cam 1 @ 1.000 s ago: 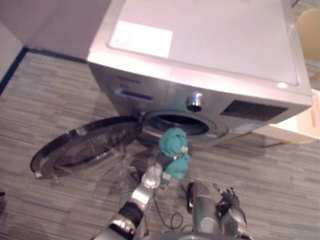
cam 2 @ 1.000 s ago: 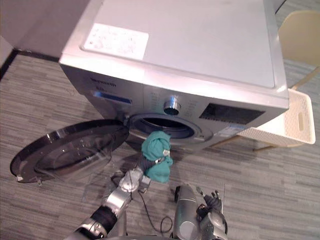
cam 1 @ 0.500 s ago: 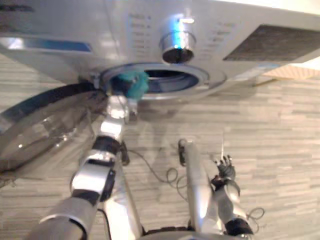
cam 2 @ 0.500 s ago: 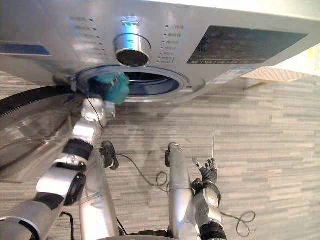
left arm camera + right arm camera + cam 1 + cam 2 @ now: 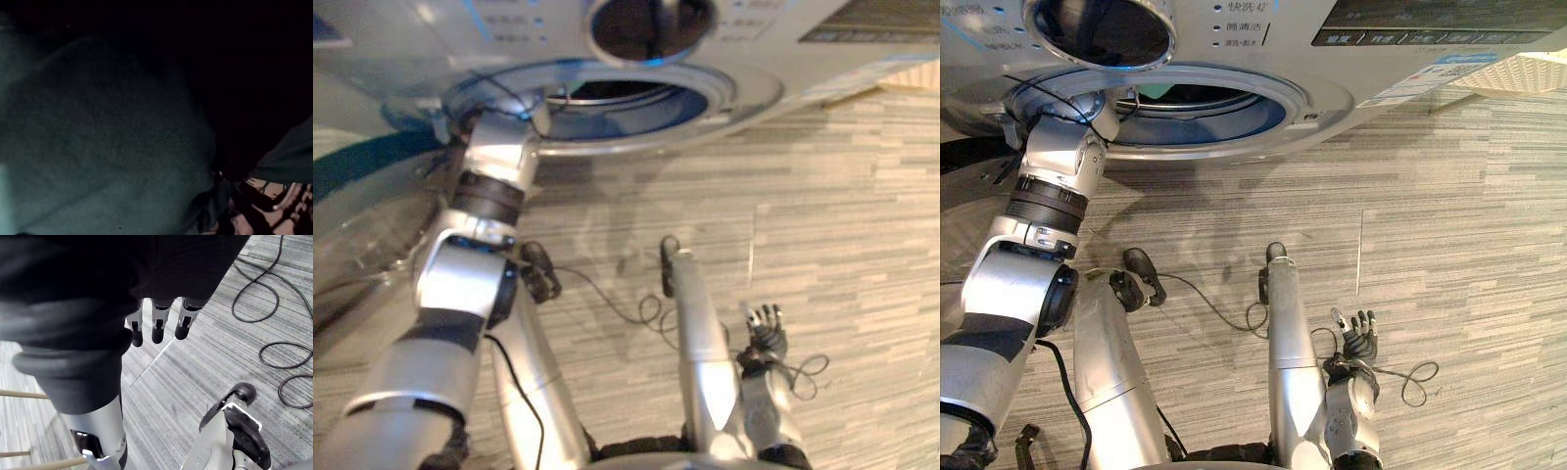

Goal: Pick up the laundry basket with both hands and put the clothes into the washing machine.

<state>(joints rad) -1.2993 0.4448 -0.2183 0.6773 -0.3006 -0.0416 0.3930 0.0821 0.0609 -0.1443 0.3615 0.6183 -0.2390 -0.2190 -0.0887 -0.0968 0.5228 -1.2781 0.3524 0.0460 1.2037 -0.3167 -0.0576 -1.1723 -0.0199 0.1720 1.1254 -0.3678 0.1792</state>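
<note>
Right wrist view: robot hand (image 5: 157, 325) clear above floor (image 5: 210, 367).

washing machine (image 5: 1332, 98) panel: small dark characters right of dial (image 5: 1102, 29), partly readable
display (image 5: 1430, 12) near edge: row of tiny white labels, illegible
sticker (image 5: 1425, 83): fine print, illegible

The washing machine (image 5: 401, 59) spans the top edge, its round knob (image 5: 651, 24) just above the door opening (image 5: 607, 103); the left arm (image 5: 494, 162) reaches up into that opening to the wrist; the glass door (image 5: 362, 255) stands open at the left; the right hand (image 5: 766, 333) hangs low at the right over the grey striped floor (image 5: 862, 196), fingers straight and loosely spread
</note>
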